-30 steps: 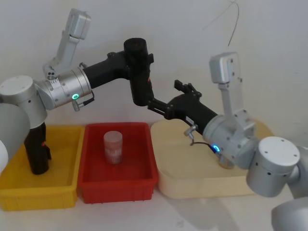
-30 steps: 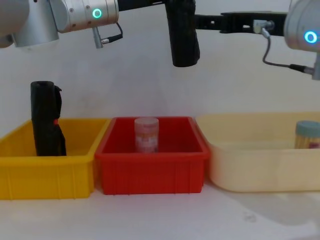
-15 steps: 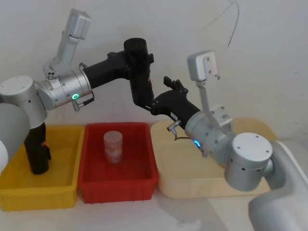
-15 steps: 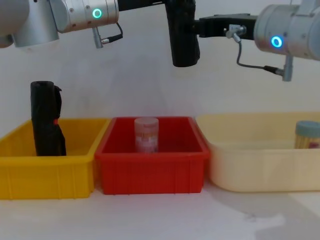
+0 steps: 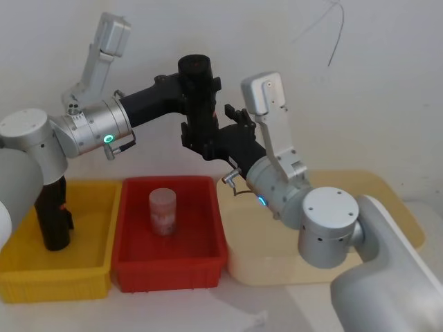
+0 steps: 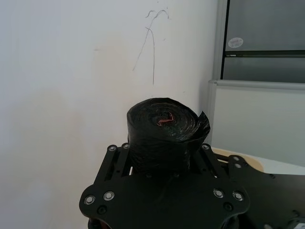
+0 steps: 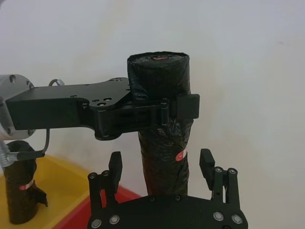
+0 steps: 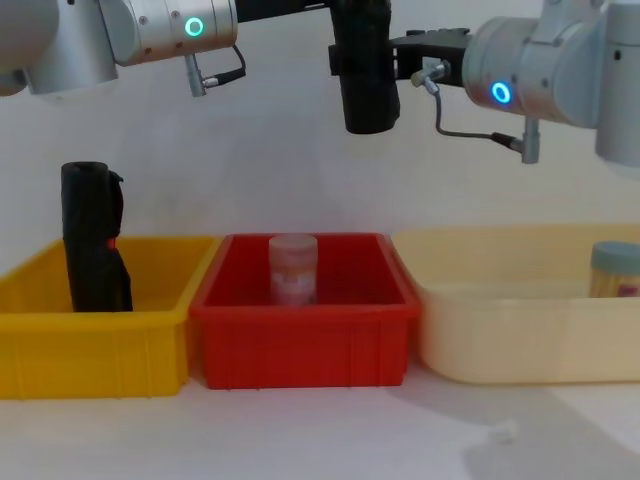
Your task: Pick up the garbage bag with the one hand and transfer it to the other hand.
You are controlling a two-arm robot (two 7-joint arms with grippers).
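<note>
– White wall behind, bins below; where was the garbage bag (image 5: 199,104)?
– Upright in mid-air above the red bin (image 5: 211,228), clamped by left gripper (image 7: 164,114). Right gripper (image 7: 162,167) spread wide around its lower half, not touching.

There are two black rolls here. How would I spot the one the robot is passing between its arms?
Start at the red bin in the middle and look straight up. The garbage bag hangs upright in the air above it, clamped by the left gripper, with the right gripper open around its lower part. The other roll stands in the yellow bin.
</note>
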